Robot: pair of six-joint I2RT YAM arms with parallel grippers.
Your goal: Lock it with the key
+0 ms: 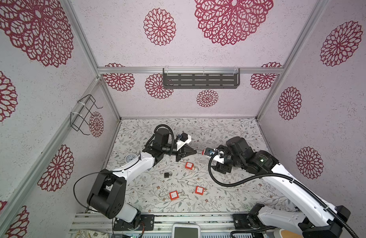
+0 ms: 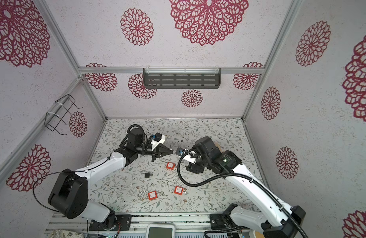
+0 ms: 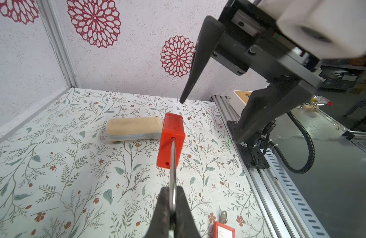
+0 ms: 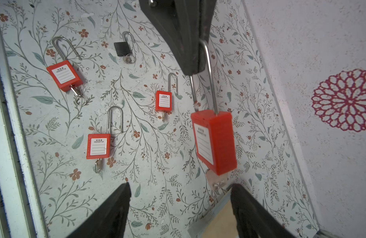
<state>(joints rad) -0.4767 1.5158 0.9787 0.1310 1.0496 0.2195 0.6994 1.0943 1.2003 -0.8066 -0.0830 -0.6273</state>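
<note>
Right wrist view gives me the clearest look: the red padlock (image 4: pixel 216 142) hangs in the air above the worktop (image 4: pixel 136 169), with its labelled face turned partly toward this camera. The left gripper (image 4: pixel 191 69) is pressed together on the upper part of the steel shackle (image 4: pixel 210 82) and carries the lock by it. The key (image 4: pixel 216 182) sticks out of the body's underside. My right gripper (image 4: pixel 179 208) is spread wide, its two dark fingers to either side of the key. The key sits much closer to one finger than the other, and I see no contact with either.

From the left wrist view I look along the shackle (image 3: pixel 173 164) to the lock body (image 3: pixel 171 142). One leg enters the top face and the hole beside it shows empty. A beige pad (image 3: pixel 133 127) lies on the worktop beyond.

In a top view the held padlock (image 1: pixel 203 153) sits between the two arms, mid-worktop. Three other red padlocks (image 4: pixel 98 146) and a small black padlock (image 4: pixel 121 48) lie flat on the worktop, well apart from it, each with a key in it.
</note>
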